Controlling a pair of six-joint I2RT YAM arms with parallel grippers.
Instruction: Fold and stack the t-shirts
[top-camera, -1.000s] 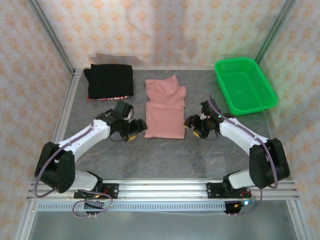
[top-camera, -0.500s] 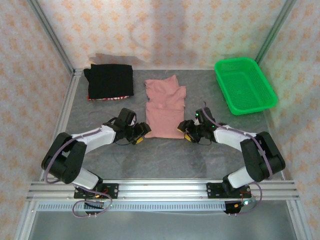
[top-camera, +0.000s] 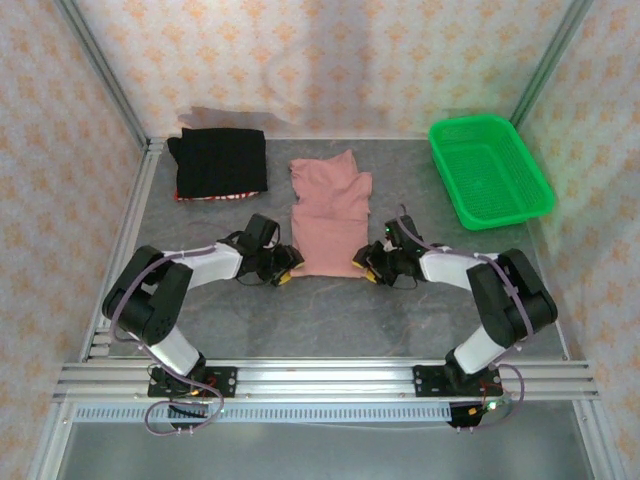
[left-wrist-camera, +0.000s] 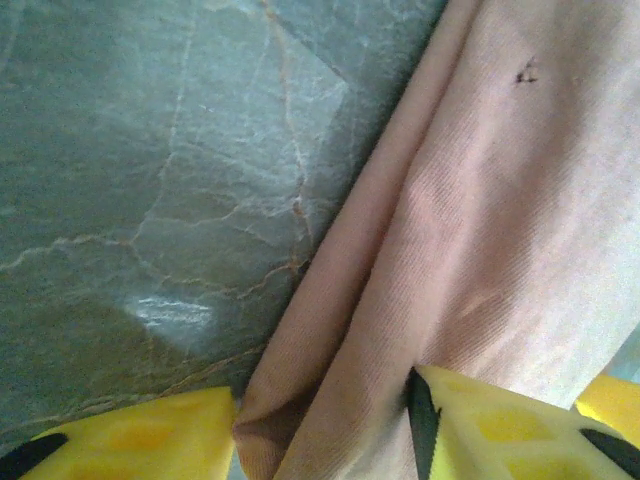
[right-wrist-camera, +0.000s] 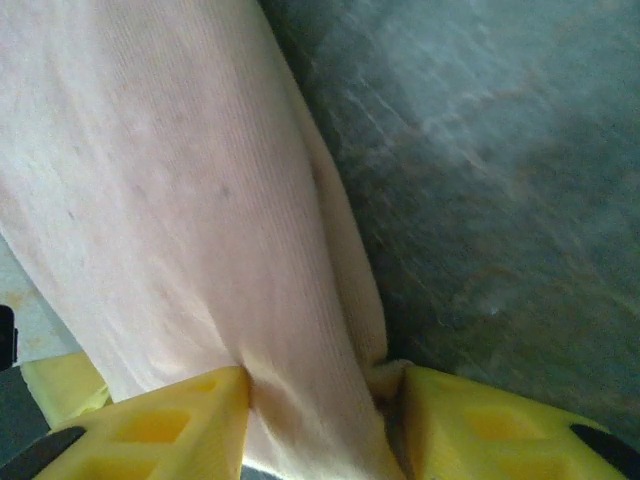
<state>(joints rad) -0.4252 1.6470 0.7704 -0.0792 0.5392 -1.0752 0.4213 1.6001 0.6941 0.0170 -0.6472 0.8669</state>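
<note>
while the pink t-shirt (top-camera: 328, 225) lies folded flat in the middle of the grey table (top-camera: 330, 320), both arms reach low to its near edge. the left gripper (top-camera: 284, 268) sits at the shirt's 7 o'clock corner. in the left wrist view its yellow fingers (left-wrist-camera: 140, 440) are pinched on a bunched fold of pink cloth, one on each side. the right gripper (top-camera: 367, 268) sits at the 5 o'clock corner. in the right wrist view its yellow fingers (right-wrist-camera: 470, 420) squeeze the pink edge the same way. the black t-shirt (top-camera: 222, 162) lies folded at 11 o'clock, well apart from the pink one. a green basket (top-camera: 490, 168) sits at 2 o'clock.
</note>
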